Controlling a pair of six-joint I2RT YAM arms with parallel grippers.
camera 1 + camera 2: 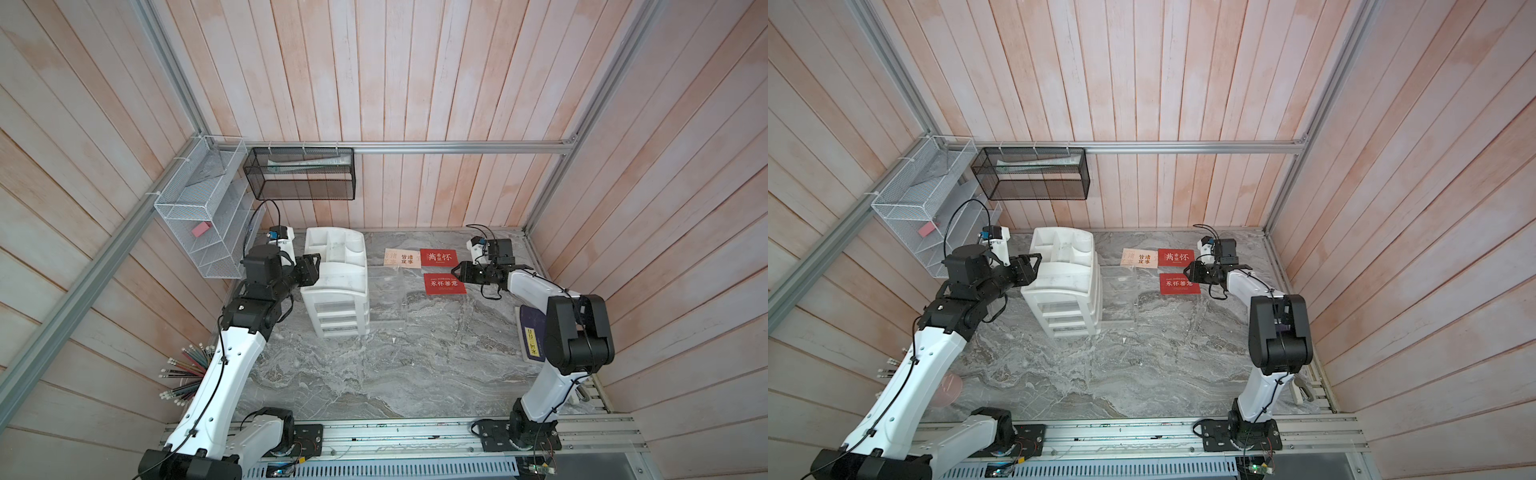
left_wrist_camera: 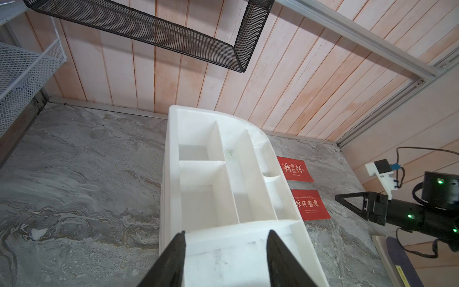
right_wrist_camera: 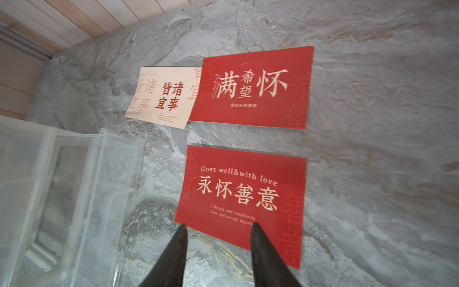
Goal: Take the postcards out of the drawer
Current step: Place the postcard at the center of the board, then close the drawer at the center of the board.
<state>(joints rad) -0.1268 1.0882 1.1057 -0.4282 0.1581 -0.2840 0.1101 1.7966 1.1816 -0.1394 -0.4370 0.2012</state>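
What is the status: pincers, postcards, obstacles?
Right pincer open, over the near red postcard. Left pincer open at the white drawer unit's top edge, empty. It, far red postcard and beige postcard lie on the table, outside the clear drawer. Way clear.

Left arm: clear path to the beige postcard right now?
Probably not: the white drawer unit stands between the left claw and the beige postcard, with the clear drawer beside it.

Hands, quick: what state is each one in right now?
Left hand: open at the white drawer unit's top edge, gripping nothing.
Right hand: open and empty, above the red "Goes well" card.
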